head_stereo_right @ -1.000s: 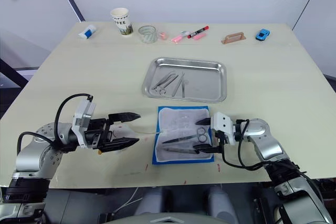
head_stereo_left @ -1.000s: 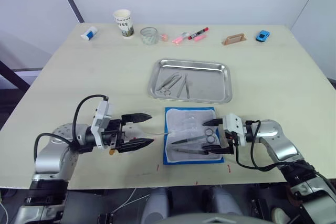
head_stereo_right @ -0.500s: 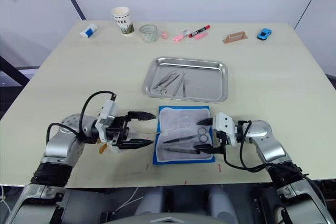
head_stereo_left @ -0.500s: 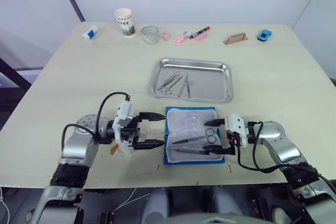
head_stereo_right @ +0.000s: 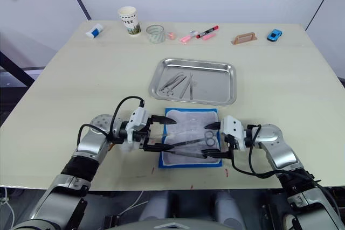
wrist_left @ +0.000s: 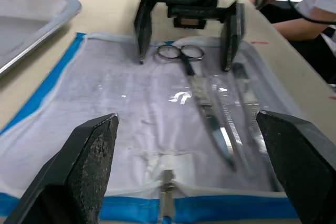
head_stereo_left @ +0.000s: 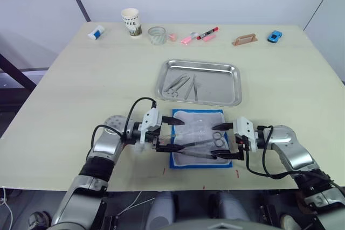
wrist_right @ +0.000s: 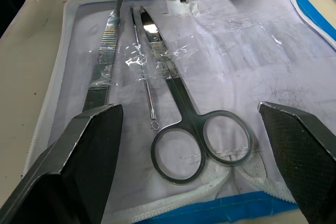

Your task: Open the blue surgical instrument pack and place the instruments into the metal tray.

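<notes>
The blue surgical instrument pack (head_stereo_left: 178, 162) lies open near the table's front edge, its pale lining facing up. On the lining lie ring-handled scissors (wrist_right: 181, 108), flat tweezers (wrist_right: 100, 72) and a thin probe (wrist_right: 144, 72). My left gripper (head_stereo_left: 180, 136) is open over the pack's left edge, its fingers reaching in above the tool tips. Opposite it, my right gripper (head_stereo_left: 221, 141) is open at the right edge, its fingers either side of the scissors' rings (head_stereo_left: 217, 139). Behind the pack, the metal tray (head_stereo_left: 218, 87) holds several instruments (head_stereo_left: 180, 83).
Along the far edge stand a paper cup (head_stereo_left: 131, 22), a glass (head_stereo_left: 156, 35), pink and red markers (head_stereo_left: 204, 34), a wooden handle piece (head_stereo_left: 245, 40), a small blue toy car (head_stereo_left: 275, 36) and a white-blue tube (head_stereo_left: 96, 32).
My left arm has swung right across the table until its open fingers reach over the pack's left edge. The right gripper has stayed put, and the camera has shifted slightly.
</notes>
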`<action>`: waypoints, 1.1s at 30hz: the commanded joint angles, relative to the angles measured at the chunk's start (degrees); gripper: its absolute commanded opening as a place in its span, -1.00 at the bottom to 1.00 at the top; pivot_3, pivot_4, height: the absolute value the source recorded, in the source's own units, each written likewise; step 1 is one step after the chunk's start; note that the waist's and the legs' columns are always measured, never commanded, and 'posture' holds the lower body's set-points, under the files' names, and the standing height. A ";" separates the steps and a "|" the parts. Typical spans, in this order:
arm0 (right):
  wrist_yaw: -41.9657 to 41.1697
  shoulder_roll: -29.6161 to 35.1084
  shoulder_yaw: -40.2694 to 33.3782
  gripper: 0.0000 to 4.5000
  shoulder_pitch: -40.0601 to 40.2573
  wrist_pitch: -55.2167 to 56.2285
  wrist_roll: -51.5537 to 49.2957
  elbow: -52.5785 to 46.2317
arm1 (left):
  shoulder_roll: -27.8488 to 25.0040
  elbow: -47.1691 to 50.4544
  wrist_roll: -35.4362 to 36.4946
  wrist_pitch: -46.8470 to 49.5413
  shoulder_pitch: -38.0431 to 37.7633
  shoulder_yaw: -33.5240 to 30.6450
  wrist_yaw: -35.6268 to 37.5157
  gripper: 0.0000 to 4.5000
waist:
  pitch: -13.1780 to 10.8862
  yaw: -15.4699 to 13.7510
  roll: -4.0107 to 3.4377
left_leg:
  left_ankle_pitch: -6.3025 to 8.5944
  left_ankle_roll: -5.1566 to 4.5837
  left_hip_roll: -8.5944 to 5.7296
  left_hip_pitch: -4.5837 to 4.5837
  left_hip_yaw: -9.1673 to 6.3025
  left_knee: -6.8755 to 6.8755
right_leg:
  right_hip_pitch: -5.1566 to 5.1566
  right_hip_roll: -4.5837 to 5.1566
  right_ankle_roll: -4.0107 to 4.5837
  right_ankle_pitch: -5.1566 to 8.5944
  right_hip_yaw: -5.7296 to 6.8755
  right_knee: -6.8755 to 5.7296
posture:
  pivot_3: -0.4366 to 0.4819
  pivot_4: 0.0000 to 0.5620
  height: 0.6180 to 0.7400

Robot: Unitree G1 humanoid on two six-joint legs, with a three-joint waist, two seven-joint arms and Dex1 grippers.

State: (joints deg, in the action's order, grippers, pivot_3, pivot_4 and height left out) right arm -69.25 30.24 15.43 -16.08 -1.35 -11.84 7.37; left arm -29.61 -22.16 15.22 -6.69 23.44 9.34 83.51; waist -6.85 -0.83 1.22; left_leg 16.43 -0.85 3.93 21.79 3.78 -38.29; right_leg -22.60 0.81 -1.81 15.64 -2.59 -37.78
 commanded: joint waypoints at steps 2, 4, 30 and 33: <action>-0.15 0.91 0.28 1.00 1.40 -1.23 0.53 -0.22 | 0.76 -3.03 -2.59 -2.90 -0.63 1.85 -0.21 0.97 | 0.04 0.00 -0.06 | 0.00 0.00 0.00 0.00 0.00 0.00 | 0.00 0.00 0.00 0.00 0.00 0.00 | -0.05 -0.47 1.00; -0.02 0.84 0.29 1.00 1.49 -1.29 0.52 -0.43 | 0.74 -3.59 -3.76 -4.90 -0.92 2.58 0.24 0.97 | 0.05 0.00 -0.09 | 0.00 0.00 0.00 -0.01 0.00 0.00 | 0.00 0.00 0.00 0.00 -0.01 -0.02 | -0.05 -0.47 1.00; 1.39 1.49 -1.52 1.00 2.83 -4.34 -1.48 -6.92 | 1.85 -1.96 -8.29 0.24 1.35 7.01 -1.21 0.97 | 0.15 -0.10 -0.26 | 0.00 0.00 -0.05 0.00 -0.04 -0.01 | 0.03 0.00 -0.02 0.01 -0.02 -0.03 | -0.05 -0.47 1.00; 1.97 2.21 -2.75 1.00 3.54 -5.65 -2.62 -9.36 | 1.69 -1.85 -8.38 0.76 1.32 7.15 -1.57 0.97 | 0.14 -0.12 -0.26 | 0.00 0.00 -0.06 0.00 -0.05 -0.01 | 0.03 0.00 -0.03 0.01 -0.02 -0.03 | -0.05 -0.47 1.00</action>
State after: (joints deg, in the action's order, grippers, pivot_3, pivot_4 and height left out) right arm -67.40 31.79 14.50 -12.77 -6.44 -12.98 0.57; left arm -28.39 -22.92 9.07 -6.93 26.31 13.77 82.37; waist -6.71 -0.95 0.96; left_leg 16.42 -0.85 3.87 21.80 3.72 -38.30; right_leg -22.57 0.81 -1.84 15.65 -2.60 -37.81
